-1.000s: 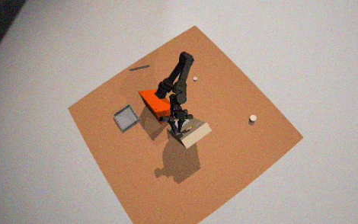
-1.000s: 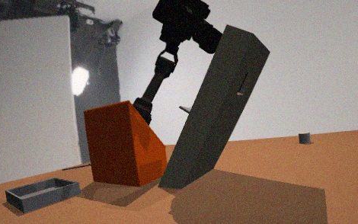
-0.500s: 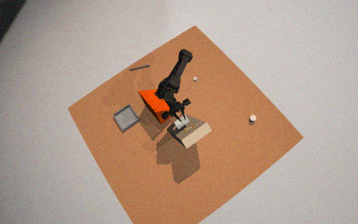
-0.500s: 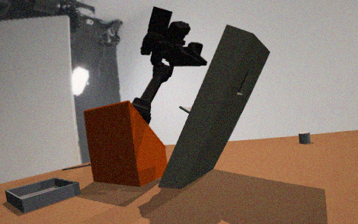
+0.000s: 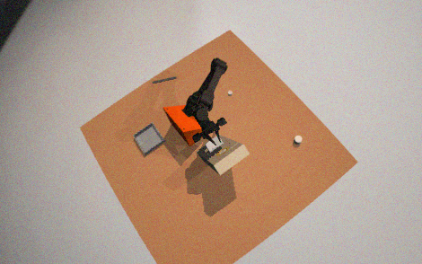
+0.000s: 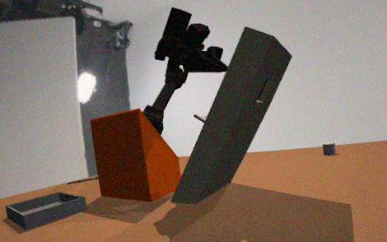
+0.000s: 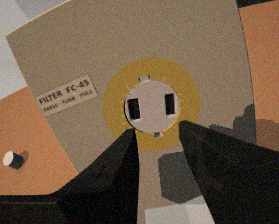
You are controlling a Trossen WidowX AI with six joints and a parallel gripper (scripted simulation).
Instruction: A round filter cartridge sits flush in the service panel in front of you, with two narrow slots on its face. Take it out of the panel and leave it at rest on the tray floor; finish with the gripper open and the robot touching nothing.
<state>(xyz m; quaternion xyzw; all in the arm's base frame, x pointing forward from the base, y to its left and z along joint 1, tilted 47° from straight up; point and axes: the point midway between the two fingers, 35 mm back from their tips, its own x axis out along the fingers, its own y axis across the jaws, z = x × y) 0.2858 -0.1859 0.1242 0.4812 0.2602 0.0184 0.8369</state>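
The round pale filter cartridge [image 7: 152, 112] sits in the service panel [image 5: 233, 161] [image 6: 221, 119] [image 7: 190, 35], inside a yellow ring. Its two dark slots stand side by side, near upright in the wrist view. My gripper [image 5: 217, 143] [image 6: 226, 69] [image 7: 157, 132] is partly open with nothing between its fingers. Its tips are in front of the panel, overlapping the lower part of the ring in the wrist view, one at each side below the cartridge. Whether they touch the face cannot be told. The grey tray [image 5: 154, 148] [image 6: 57, 214] stands apart from the panel, holding nothing visible.
An orange wedge-shaped block [image 5: 179, 118] [image 6: 120, 156] stands between tray and panel. A pale plate [image 6: 199, 118] [image 7: 175, 216] juts from the panel below the cartridge. A white-topped cylinder [image 5: 298, 139] [image 6: 328, 149] [image 7: 12, 160], a small white piece [image 5: 230, 92] and a dark rod [image 5: 164, 80] lie farther off.
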